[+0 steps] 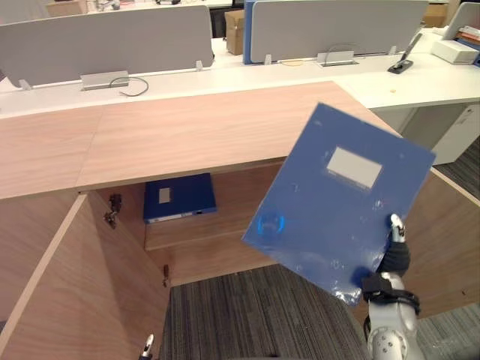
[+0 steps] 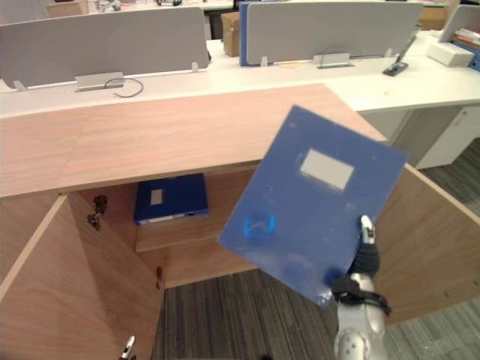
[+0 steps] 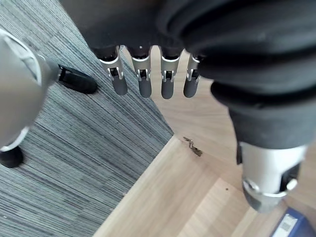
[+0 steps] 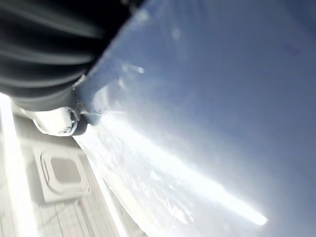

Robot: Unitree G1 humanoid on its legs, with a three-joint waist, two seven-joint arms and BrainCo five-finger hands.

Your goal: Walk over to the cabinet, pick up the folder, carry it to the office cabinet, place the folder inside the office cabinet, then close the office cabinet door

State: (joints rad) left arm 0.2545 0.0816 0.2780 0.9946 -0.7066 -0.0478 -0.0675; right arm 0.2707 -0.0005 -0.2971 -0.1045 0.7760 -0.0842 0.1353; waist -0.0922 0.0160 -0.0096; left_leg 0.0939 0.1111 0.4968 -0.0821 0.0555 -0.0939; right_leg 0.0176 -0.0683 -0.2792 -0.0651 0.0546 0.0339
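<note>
My right hand (image 1: 391, 259) is shut on the lower corner of a blue folder (image 1: 337, 202) with a white label, its thumb on the front cover. I hold the folder up, tilted, in front of the open wooden office cabinet (image 1: 187, 127); the same cover (image 4: 222, 98) shows up close in the right wrist view. A second blue folder (image 1: 178, 196) lies flat on the shelf (image 1: 202, 234) inside the cabinet. My left hand (image 3: 143, 74) hangs low by the left door, fingers relaxed and holding nothing.
Both cabinet doors stand open: the left door (image 1: 75, 285) and the right door (image 1: 450, 240). Behind the cabinet runs a white desk (image 1: 390, 82) with grey dividers (image 1: 112, 41). Grey carpet (image 1: 247, 315) lies in front.
</note>
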